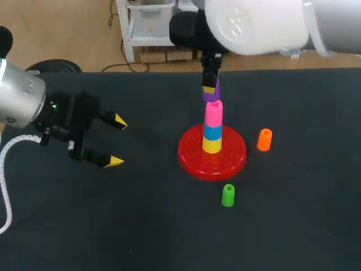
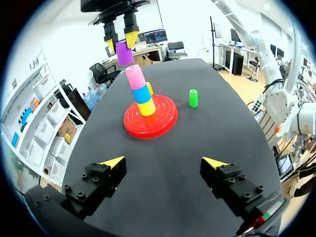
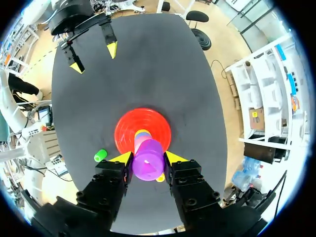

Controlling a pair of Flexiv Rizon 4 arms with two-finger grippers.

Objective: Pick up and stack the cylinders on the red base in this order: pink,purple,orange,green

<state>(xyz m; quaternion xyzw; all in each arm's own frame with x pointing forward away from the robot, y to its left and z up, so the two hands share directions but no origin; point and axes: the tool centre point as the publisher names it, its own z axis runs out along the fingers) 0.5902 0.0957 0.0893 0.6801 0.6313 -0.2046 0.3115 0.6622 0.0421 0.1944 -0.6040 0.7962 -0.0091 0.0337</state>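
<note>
On the red base (image 1: 194,155) (image 2: 160,116) (image 3: 128,126) stands a stack of yellow, blue and pink cylinders, the pink cylinder (image 1: 214,113) (image 2: 134,77) on top. Just above it hangs the purple cylinder (image 1: 213,94) (image 2: 124,53) (image 3: 147,161), with my right gripper (image 1: 210,87) (image 3: 146,159) (image 2: 121,42) shut on it. The orange cylinder (image 1: 264,139) stands right of the base, the green cylinder (image 1: 228,195) (image 2: 193,98) (image 3: 100,155) in front of it. My left gripper (image 1: 115,141) (image 2: 162,163) (image 3: 94,57) hovers open and empty at the table's left.
The black table (image 1: 141,226) carries nothing else. My left arm's white cable (image 1: 4,169) hangs along the left edge.
</note>
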